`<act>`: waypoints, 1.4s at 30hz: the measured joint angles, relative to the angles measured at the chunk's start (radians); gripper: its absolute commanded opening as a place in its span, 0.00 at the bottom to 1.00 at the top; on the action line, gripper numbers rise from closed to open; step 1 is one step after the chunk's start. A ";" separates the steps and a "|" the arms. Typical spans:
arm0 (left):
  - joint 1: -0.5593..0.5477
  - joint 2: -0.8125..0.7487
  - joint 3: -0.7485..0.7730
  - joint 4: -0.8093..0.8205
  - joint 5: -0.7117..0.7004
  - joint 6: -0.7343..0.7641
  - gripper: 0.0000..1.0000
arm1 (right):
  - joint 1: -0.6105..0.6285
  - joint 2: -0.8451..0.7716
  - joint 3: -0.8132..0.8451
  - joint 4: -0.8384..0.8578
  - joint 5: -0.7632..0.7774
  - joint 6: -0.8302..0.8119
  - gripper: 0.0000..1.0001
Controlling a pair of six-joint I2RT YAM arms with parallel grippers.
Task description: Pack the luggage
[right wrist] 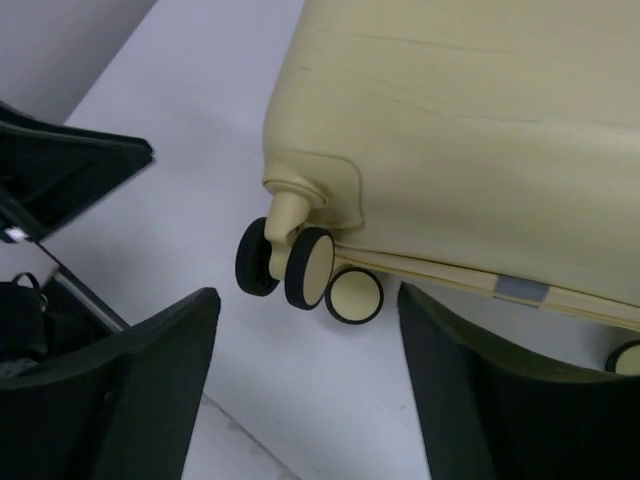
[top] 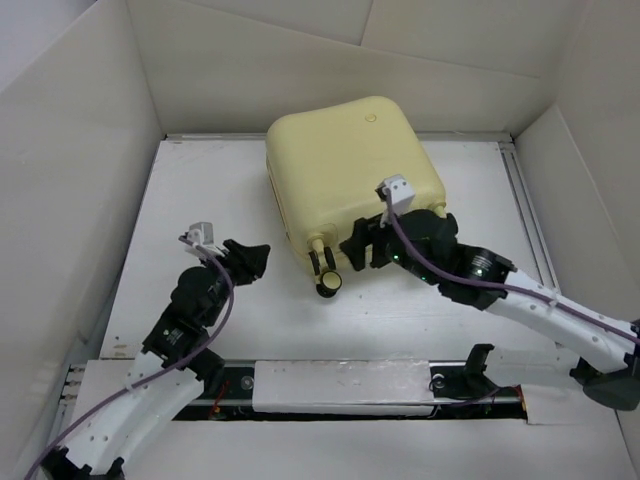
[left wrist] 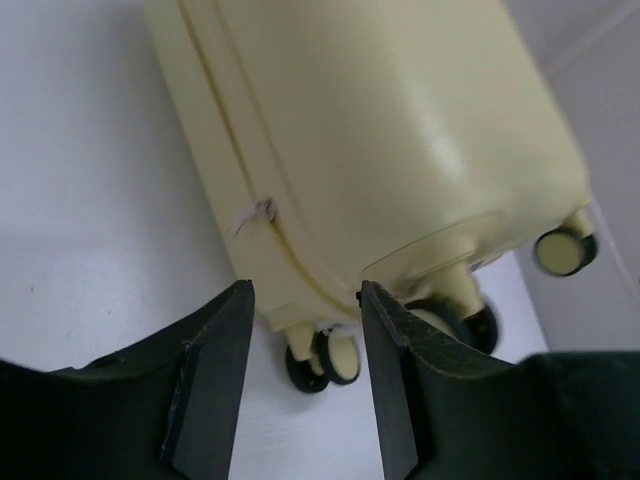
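The pale yellow suitcase lies closed and flat at the back middle of the table, its caster wheels toward the arms. It also fills the left wrist view and the right wrist view. My left gripper is open and empty, a short way left of the wheels. My right gripper is open and empty, over the suitcase's near edge just right of the wheels. The zip seam with a white tag runs shut along the side.
White cardboard walls close in the table on the left, back and right. A rail runs along the near edge between the arm bases. My left gripper shows at the left of the right wrist view.
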 measured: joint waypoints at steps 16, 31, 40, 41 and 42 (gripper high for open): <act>0.000 0.034 -0.318 0.253 0.260 0.042 0.47 | 0.158 0.483 0.254 -0.179 0.167 0.075 0.92; -0.325 0.264 0.183 0.257 -0.163 0.126 0.50 | 0.063 0.549 0.264 -0.190 0.034 0.129 0.25; -1.073 0.534 0.323 0.517 -1.017 0.468 0.39 | -0.043 0.511 0.256 -0.136 -0.115 0.114 0.18; -1.137 0.511 0.240 0.532 -1.048 0.438 0.39 | -0.050 0.519 0.256 -0.121 -0.127 0.114 0.18; -1.180 0.488 0.159 0.519 -1.079 0.375 0.39 | -0.057 0.525 0.256 -0.111 -0.139 0.113 0.18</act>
